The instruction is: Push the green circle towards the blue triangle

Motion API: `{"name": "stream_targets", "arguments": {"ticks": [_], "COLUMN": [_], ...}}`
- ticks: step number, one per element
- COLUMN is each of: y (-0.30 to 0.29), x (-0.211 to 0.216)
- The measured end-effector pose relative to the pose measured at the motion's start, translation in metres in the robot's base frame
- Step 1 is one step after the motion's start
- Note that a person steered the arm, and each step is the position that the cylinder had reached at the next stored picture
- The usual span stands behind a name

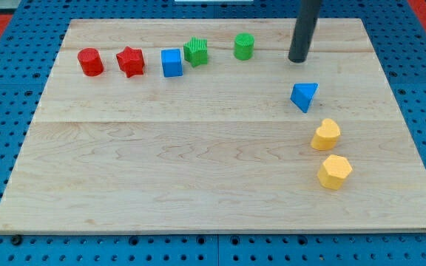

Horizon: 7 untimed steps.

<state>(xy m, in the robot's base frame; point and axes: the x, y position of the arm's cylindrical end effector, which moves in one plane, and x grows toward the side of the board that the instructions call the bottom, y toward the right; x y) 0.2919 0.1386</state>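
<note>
The green circle (244, 46) stands near the top of the wooden board, right of centre. The blue triangle (304, 96) lies lower and to the right of it. My tip (298, 59) rests on the board to the right of the green circle and just above the blue triangle, touching neither. The dark rod rises from it to the view's top edge.
In the top row, left of the green circle, stand a green star (196, 52), a blue cube (171, 63), a red star (130, 61) and a red cylinder (90, 62). A yellow heart (326, 135) and a yellow hexagon (335, 171) lie below the blue triangle.
</note>
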Motion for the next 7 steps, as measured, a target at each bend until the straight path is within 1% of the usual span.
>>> {"name": "stream_targets", "arguments": {"ticks": [1, 2, 4, 6, 7], "y": [-0.041, -0.065, -0.091, -0.096, -0.117], "x": [0.032, 0.044, 0.044, 0.023, 0.010]}}
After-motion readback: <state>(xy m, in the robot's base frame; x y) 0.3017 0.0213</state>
